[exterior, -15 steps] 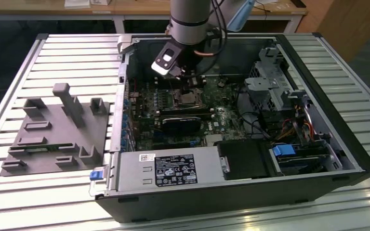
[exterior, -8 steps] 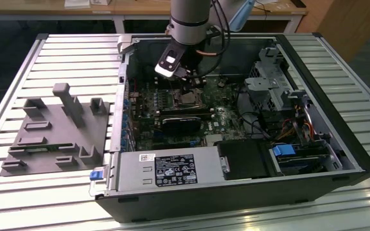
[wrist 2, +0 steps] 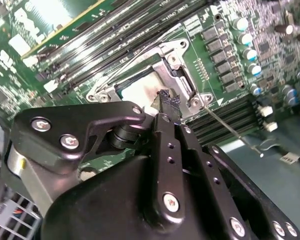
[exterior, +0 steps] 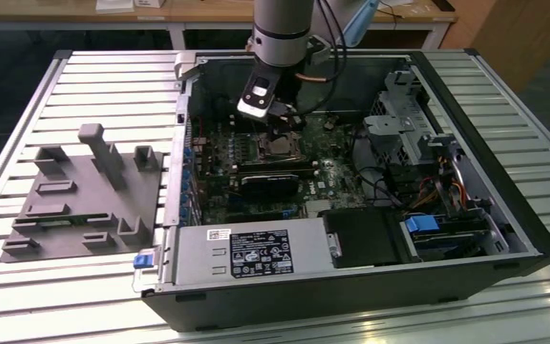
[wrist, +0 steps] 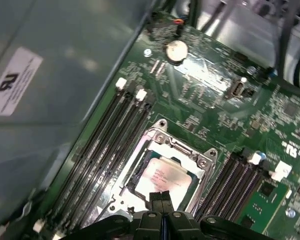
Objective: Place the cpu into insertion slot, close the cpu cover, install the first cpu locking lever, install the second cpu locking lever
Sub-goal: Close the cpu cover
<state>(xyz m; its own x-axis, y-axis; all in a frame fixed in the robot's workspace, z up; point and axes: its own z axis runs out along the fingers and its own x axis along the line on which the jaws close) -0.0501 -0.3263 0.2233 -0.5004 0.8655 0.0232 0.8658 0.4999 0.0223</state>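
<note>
The clenched, empty tool (wrist: 161,199) is hovering over the cpu cover (wrist: 182,148), already lying shut on the cpu (wrist: 162,176), seemingly working the first cpu locking lever (wrist 2: 231,129), which is needing pressing down.

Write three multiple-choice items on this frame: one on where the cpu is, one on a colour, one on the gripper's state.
1. Where is the cpu?
A) in the insertion slot
B) on the floor
C) in a person's hand

2. What colour is the circuit board around the slot?
A) red
B) green
C) blue

3. How is the gripper?
A) wide open
B) shut on the cpu
C) shut, empty, over the cpu

Answers:
1 A: in the first wrist view its pale top lies inside the cpu cover.
2 B: the board is green in both wrist views.
3 C: the fingertips meet with nothing between them.
</note>
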